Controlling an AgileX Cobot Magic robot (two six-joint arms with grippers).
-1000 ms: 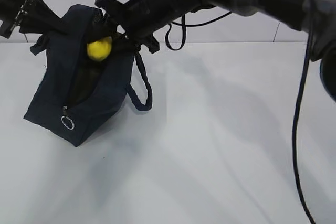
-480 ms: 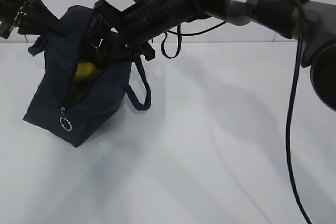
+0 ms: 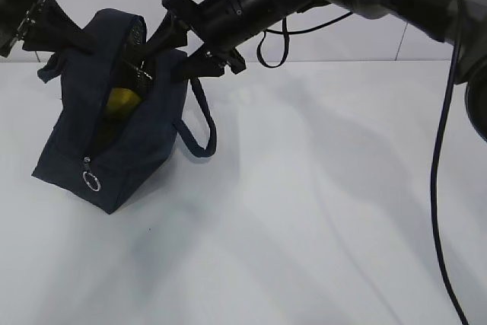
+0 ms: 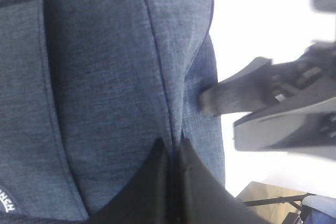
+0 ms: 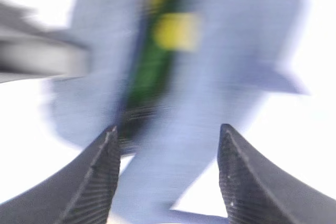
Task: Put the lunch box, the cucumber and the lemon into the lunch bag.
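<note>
My right gripper (image 3: 163,43) hung just above the mouth of the lunch bag (image 3: 144,142), its jaws spread and holding nothing; in my right wrist view the two fingertips (image 5: 100,177) framed bare air with the bag blurred below them. My left gripper (image 4: 170,177) was pinched shut on the bag's fabric at its upper far edge, holding that side up so the mouth gaped.

The bag stood near the far left corner of the tabletop (image 3: 319,211), leaning a little, its silver ring pull (image 3: 91,181) dangling at the near end of the zipper. The lemon (image 3: 122,101) lay inside, showing yellow through the opening. Beneath it my right wrist camera caught a smear of dark green that I took for the cucumber (image 5: 149,77), though the blur left me unsure. The lunch box I could not see at all.

The bag was soft cloth and, I judged, would sag shut the moment it was let go, so a hem or a padded handle (image 3: 199,131) seemed the place to hold it. The lemon looked firm, light and apt to roll, best pinched across its middle. The cucumber's glossy skin I guessed to be slippery.
</note>
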